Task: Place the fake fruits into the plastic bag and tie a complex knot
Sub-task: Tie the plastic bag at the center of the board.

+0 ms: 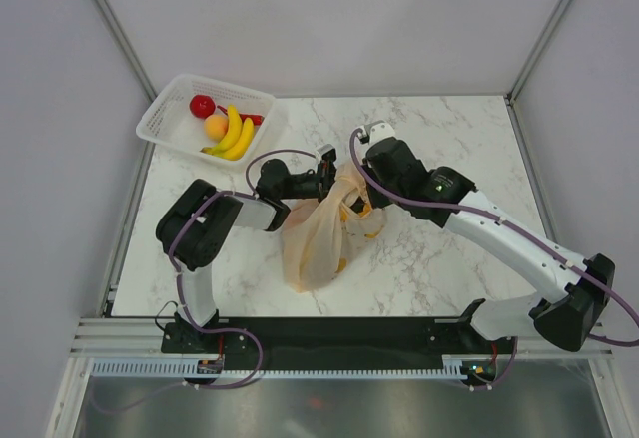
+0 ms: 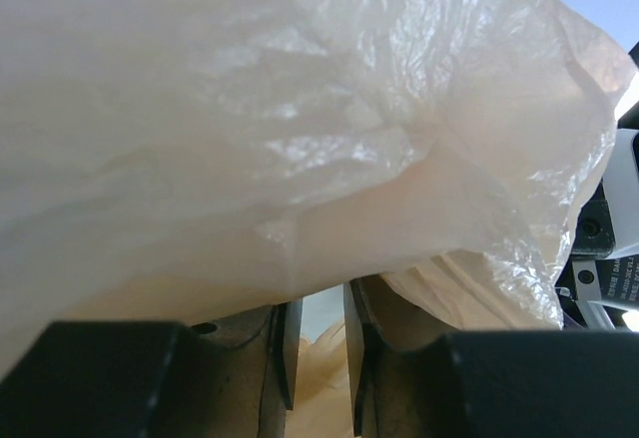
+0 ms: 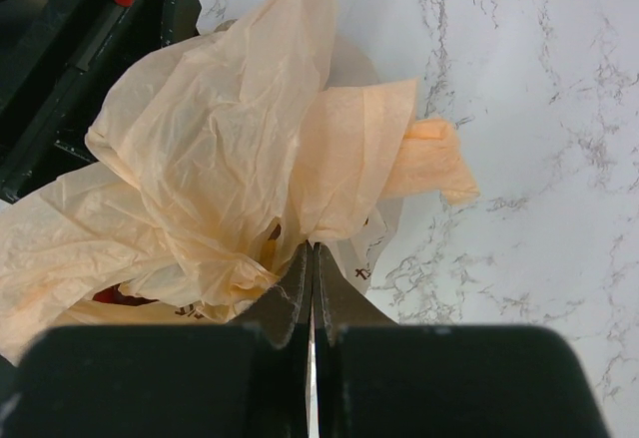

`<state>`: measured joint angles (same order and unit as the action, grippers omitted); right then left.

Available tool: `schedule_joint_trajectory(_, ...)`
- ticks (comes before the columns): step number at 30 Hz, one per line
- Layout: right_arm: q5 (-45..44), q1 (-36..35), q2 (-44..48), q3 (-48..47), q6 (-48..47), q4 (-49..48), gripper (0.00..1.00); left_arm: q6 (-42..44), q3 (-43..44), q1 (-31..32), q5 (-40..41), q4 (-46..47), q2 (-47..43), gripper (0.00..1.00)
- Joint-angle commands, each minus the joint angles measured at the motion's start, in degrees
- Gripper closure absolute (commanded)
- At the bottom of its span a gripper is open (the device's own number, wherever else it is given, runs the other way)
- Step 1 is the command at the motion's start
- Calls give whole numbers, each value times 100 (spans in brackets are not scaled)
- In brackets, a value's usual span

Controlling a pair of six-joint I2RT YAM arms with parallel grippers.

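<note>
Top view: the plastic bag (image 1: 318,243) lies mid-table (image 1: 449,139), toward the near edge.
Left wrist view: my left gripper (image 2: 321,308) stands slightly parted, with bag film draped above it.
Right wrist view: my right gripper (image 3: 311,253) is closed, pinching bag film.

Overhead view looking down, wrist views close (sharing plastic bag (image 1: 315,243))

peach plastic bag (image 1: 312,248) crumpled at centre, top bunched; bananas (image 1: 236,134), apple (image 1: 202,106) in white basket (image 1: 160,124).

What is held inside the thin translucent peach plastic bag (image 1: 315,248) is largely hidden by its folds. Its print cannot be read.
</note>
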<state>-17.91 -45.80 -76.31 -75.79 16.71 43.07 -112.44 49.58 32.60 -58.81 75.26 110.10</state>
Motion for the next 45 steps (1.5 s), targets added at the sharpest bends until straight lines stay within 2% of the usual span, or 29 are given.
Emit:
schedule_joint_trajectory(1, 191, 54, 205, 64, -36, -132, 100, -94, 192, 36, 27, 2010, 20, 69)
schedule_joint_trajectory(6, 262, 54, 187, 117, -10, -167, 100, -94, 201, 27, 18, 2010, 20, 65)
schedule_joint_trajectory(23, 473, 177, 152, 336, 25, -202, 100, -41, 210, 45, 36, 2010, -7, 64)
schedule_joint_trajectory(33, 903, 177, 143, 275, 122, -396, 100, -6, 236, 89, 62, 2010, 64, 55)
schedule_joint_trajectory(45, 1184, 177, 249, 135, 298, -615, 100, -6, 289, 185, 150, 2010, 187, 51)
